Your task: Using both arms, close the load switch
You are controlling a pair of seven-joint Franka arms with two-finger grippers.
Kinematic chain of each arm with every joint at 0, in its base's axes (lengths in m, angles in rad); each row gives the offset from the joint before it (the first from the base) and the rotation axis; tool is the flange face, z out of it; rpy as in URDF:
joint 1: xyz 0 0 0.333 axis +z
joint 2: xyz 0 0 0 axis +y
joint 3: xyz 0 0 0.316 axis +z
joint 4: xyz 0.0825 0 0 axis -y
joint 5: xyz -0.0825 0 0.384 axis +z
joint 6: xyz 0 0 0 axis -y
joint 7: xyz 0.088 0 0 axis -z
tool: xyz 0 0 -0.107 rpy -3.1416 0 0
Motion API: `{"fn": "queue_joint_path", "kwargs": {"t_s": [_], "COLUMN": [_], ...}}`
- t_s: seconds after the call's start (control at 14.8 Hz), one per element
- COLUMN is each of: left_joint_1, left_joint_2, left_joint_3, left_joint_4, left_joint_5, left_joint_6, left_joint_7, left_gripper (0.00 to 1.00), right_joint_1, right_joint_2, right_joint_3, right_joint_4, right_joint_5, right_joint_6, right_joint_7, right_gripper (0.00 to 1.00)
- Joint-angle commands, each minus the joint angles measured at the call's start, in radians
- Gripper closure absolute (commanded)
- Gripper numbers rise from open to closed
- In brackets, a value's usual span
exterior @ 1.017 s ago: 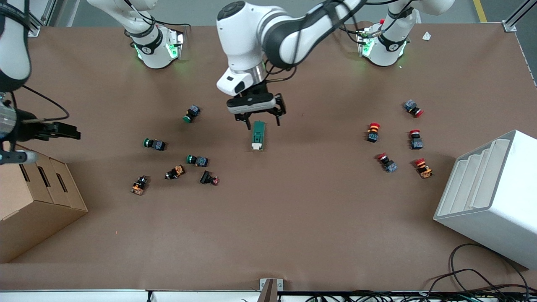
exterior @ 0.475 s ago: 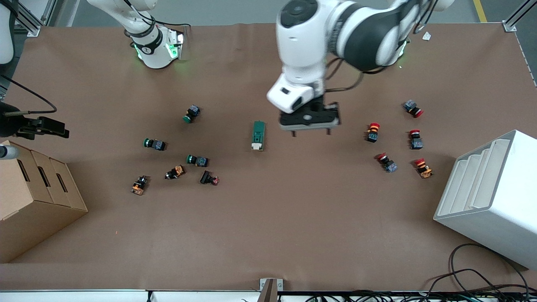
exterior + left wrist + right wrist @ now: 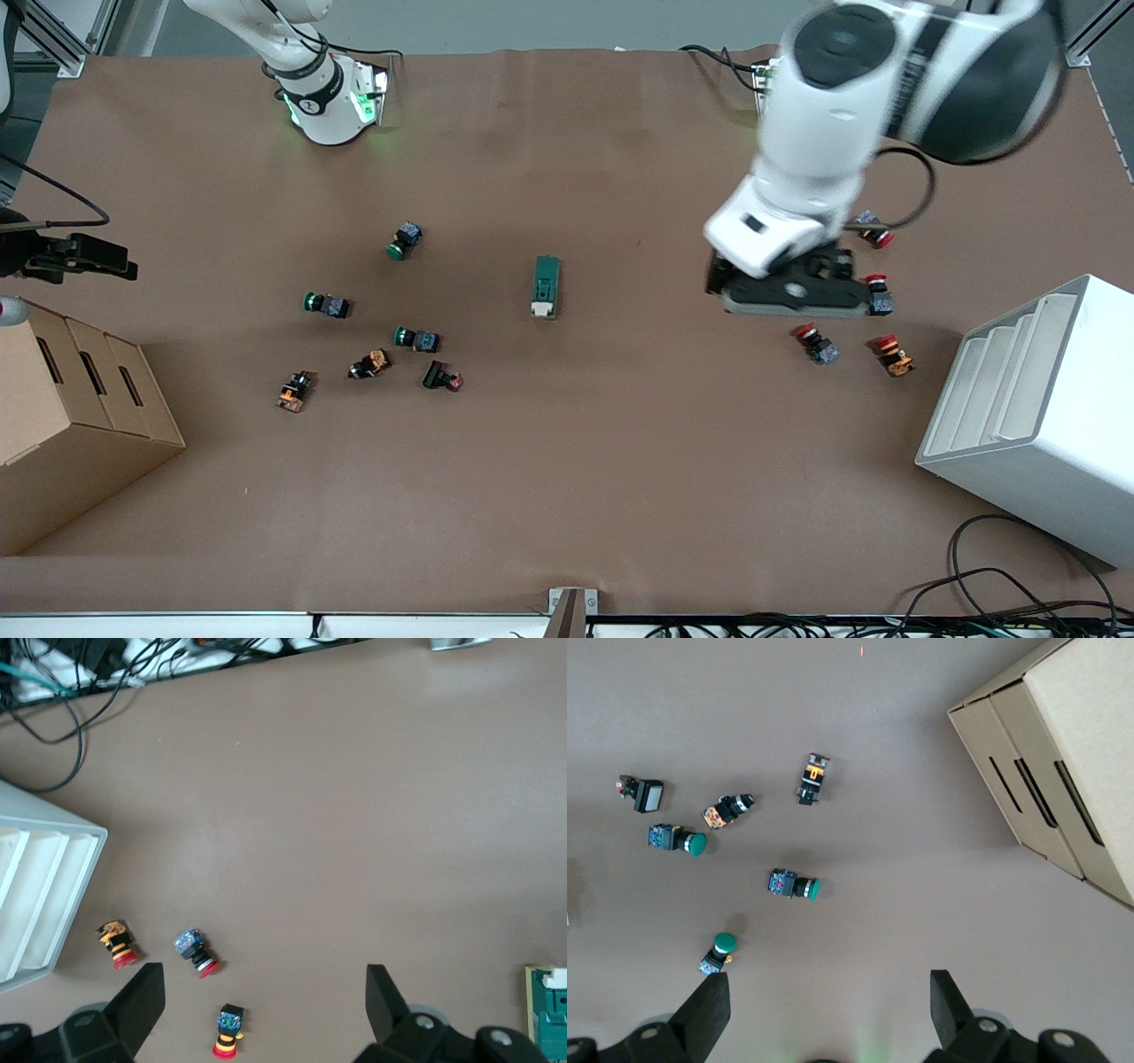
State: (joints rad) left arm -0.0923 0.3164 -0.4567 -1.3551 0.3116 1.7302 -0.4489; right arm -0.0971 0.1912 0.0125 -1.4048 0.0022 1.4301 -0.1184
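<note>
The load switch (image 3: 546, 286) lay alone on the brown table (image 3: 620, 461) near its middle, its cream lever end toward the front camera, with nothing touching it. In the left wrist view only a sliver of it (image 3: 550, 1010) showed at the frame's edge.

The left arm (image 3: 886, 80) reached out from its base and bent down steeply, so that the left gripper (image 3: 791, 295) hung in the air well away from the load switch, toward the left arm's end of the table, over the cluster of red push buttons (image 3: 815, 342). Its wrist pointed straight down at the table. The left wrist view showed both fingers (image 3: 137, 1001) spread wide with bare table and red-capped buttons between them, and nothing held.

The right arm (image 3: 301, 53) rose from its base out of the frame, and the right gripper (image 3: 75, 257) showed only at the picture's edge, far from the load switch at the right arm's end of the table, above the cardboard box (image 3: 80, 416). In the right wrist view its fingers (image 3: 709, 1014) also stood wide apart and empty, looking down on the green push buttons (image 3: 793, 885) and the box (image 3: 1063, 762).

The white tray rack (image 3: 1036, 425) stood farther from the load switch than the red buttons, at the left arm's end. No brand, label or writing could be read on the load switch, the box or the arms.
</note>
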Motion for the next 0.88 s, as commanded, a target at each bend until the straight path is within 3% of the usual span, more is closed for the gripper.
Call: {"fn": "queue_joint_path", "kwargs": {"t_s": [0.0, 0.34, 0.41, 0.54, 0.68, 0.81], "left_joint_1": [0.082, 0.149, 0.151, 0.145, 0.100, 0.085], "left_joint_2": [-0.053, -0.071, -0.091, -0.144, -0.206, -0.275], "left_joint_3": [-0.013, -0.004, 0.018, 0.149, 0.243, 0.279], "left_joint_4": [-0.018, 0.004, 0.004, -0.015, -0.064, -0.125], "left_joint_5": [-0.045, -0.092, -0.133, -0.257, -0.293, -0.293], "left_joint_6": [-0.009, -0.075, -0.075, -0.075, -0.084, -0.116], "left_joint_7": [0.042, 0.081, 0.113, 0.227, 0.327, 0.340], "left_gripper": [0.00, 0.00, 0.00, 0.00, 0.00, 0.00], "right_joint_1": [-0.007, 0.013, 0.039, 0.112, 0.116, 0.117], "right_joint_2": [0.007, -0.016, -0.025, -0.039, -0.058, -0.078], "right_joint_3": [0.009, 0.001, -0.031, -0.116, -0.123, -0.123], "right_joint_4": [0.020, 0.012, 0.004, -0.002, -0.022, -0.033], "right_joint_5": [0.002, -0.007, -0.007, -0.004, -0.004, -0.002], "right_joint_6": [-0.016, -0.014, -0.013, -0.013, -0.010, -0.013], "right_joint_7": [-0.006, 0.000, 0.000, 0.002, 0.000, 0.000], "right_gripper": [0.00, 0.00, 0.00, 0.00, 0.00, 0.00]}}
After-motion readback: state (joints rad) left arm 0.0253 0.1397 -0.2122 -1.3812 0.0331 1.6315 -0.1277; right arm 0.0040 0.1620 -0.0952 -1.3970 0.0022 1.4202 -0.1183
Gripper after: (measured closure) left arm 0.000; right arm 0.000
